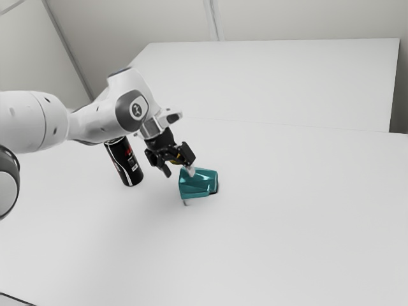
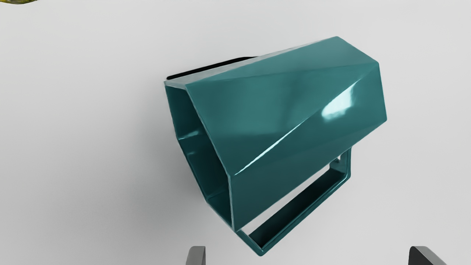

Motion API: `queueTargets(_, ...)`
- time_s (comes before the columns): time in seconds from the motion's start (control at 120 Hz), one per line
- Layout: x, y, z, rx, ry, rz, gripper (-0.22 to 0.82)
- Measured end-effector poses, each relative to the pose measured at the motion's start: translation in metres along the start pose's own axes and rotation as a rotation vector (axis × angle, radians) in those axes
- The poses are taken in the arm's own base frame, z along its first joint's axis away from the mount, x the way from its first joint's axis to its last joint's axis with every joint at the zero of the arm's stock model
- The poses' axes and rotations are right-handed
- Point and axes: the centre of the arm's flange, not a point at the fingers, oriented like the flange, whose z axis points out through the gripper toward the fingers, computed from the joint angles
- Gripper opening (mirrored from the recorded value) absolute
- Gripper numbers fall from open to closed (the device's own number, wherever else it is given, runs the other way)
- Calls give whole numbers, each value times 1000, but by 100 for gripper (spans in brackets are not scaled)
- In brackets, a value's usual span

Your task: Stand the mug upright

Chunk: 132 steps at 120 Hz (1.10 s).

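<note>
Hand condition: my gripper (image 2: 310, 255) is open, fingers wide apart, with nothing held between them. Directly ahead of the fingertips is the handle (image 2: 305, 209) of the teal mug (image 2: 283, 125). The mug lies on its side on the white table (image 1: 287, 210), mouth facing sideways; it is not upright.

Hazards, in my judgement: the handle's outer corner sits nearer one finger than the other, so an off-centre descent could strike it and roll the mug. The faceted, slanting walls offer poor purchase; a shallow grip may slip during turning. Insufficient lift would drag the rim along the table, and early release could leave the base tilted, causing a topple.

Farther out, a black can (image 1: 124, 162) stands near the arm; a wide wrist swing could knock it.
</note>
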Motion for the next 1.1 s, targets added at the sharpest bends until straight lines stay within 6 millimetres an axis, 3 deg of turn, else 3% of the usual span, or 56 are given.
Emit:
queueTargets(0.483,0,-34,17,-135,157,-8,60)
queueTargets(0.842,-2,-45,47,-262,210,-21,60)
queueTargets(1.1,-5,-53,56,-330,260,-13,60)
